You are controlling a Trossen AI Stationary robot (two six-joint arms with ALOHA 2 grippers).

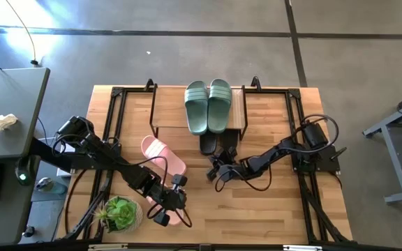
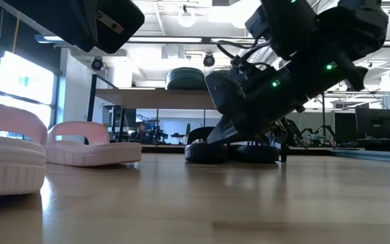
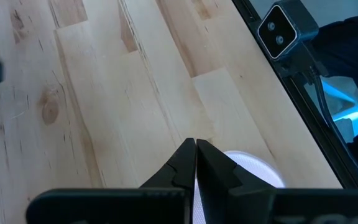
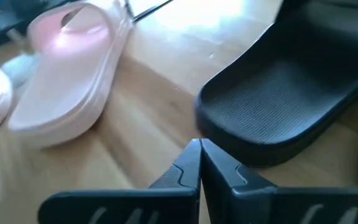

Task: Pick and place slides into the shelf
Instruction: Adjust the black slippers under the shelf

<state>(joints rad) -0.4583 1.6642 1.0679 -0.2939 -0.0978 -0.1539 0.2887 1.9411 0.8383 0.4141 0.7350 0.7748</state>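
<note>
We see the right tool (image 1: 215, 171) low over the table (image 1: 278, 209), its fingers pressed together with nothing between them. Just ahead of its tips lies a black slide (image 4: 291, 106), sole down on the wood, its heel end nearest the tool; in the high view the black pair (image 1: 217, 144) sits just in front of the shelf (image 1: 239, 111), partly under the arm. Off to one side of this tool, a little farther away, lies a pink slide (image 4: 73, 74), upright on its sole.

The left tool (image 1: 167, 213) hangs above the near edge of the table, fingers closed and empty too. Directly beneath its tips a second pink slide (image 3: 247, 168) shows as a pale rounded edge, and we cannot tell whether the tool touches it. A potted green plant (image 1: 121, 213) stands just beside this tool.

The sage green pair (image 1: 208, 104) rests side by side on top of the shelf, beyond the right tool.
</note>
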